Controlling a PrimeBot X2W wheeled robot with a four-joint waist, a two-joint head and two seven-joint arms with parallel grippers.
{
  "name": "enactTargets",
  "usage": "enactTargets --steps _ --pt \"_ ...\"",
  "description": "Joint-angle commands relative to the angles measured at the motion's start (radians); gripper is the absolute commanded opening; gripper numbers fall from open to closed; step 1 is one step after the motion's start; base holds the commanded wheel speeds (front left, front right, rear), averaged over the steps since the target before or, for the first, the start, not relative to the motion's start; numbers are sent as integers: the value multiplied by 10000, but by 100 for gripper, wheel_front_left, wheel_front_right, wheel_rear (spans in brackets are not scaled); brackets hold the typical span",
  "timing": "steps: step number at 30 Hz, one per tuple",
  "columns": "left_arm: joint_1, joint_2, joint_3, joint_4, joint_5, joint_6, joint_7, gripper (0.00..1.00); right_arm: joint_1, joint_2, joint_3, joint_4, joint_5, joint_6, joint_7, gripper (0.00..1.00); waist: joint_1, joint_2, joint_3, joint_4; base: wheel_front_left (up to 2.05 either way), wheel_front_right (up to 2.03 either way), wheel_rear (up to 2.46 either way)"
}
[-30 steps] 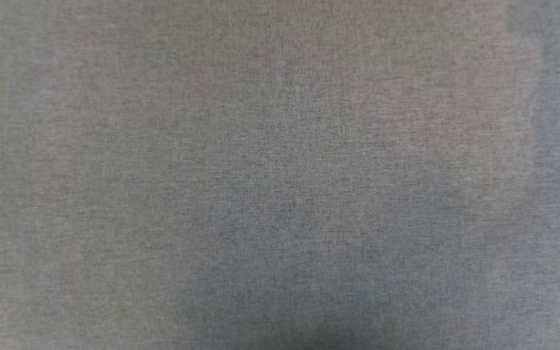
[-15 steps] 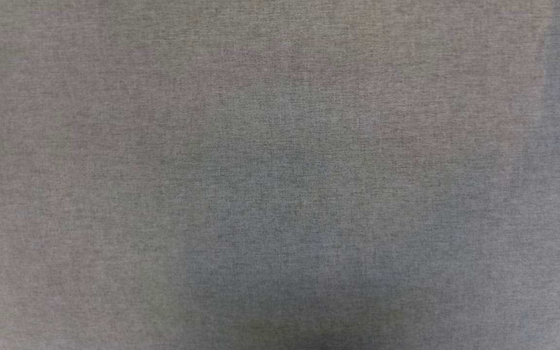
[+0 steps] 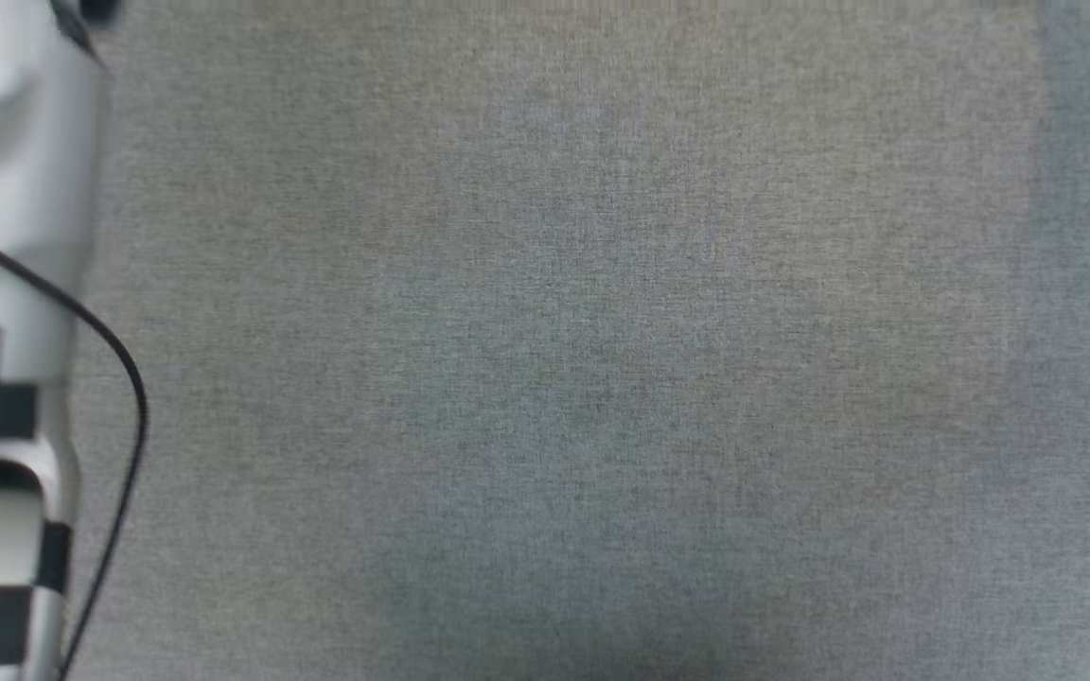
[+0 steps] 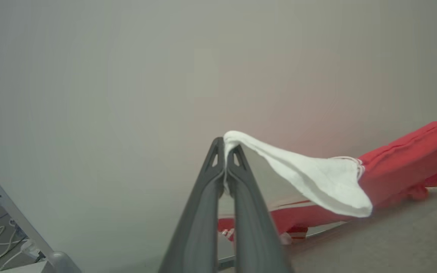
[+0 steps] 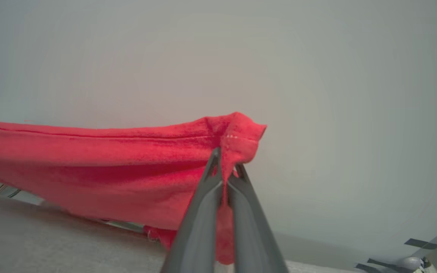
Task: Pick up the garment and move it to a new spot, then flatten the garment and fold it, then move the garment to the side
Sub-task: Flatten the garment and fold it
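Red garment [image 5: 101,167] stretches lengthwise from left claw [image 4: 225,146], pinching its white sleeve [image 4: 317,182], to right claw [image 5: 226,161], pinching a red corner [image 5: 241,131].

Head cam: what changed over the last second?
A pale forearm with a black cable has come in at the head view's left edge. The grey cloth surface looks unchanged. Now the left gripper and right gripper are shut on the garment.

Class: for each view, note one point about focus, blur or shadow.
Head view: pale forearm blurred, soft shadow at bottom edge. Left wrist view: left hand blurs toward the bottom; red cast on wall beside the garment. Right wrist view: garment's weave sharp, wall featureless.
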State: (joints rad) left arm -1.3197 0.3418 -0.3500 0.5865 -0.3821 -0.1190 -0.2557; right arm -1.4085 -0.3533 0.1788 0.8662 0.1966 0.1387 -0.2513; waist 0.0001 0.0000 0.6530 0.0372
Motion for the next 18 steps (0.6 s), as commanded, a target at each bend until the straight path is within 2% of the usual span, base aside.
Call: enactTargets --steps 1,9,18 --pt "646 -123 83 -164 -132 34 -59 0 498 -33 73 -40 216 -80 -88 0 -1 0 -682 183 0 0 0" --pt "3804 -577 -180 -69 -443 -4 -58 0 3161 -126 651 -161 1093 -80 -101 0 -1 0 -2259 378 0 0 0" --pt "6561 -671 -641 401 -1109 -52 409 0 5823 -202 1597 -184 2378 -80 -1 0 -1 0 -3709 523 0 0 0"
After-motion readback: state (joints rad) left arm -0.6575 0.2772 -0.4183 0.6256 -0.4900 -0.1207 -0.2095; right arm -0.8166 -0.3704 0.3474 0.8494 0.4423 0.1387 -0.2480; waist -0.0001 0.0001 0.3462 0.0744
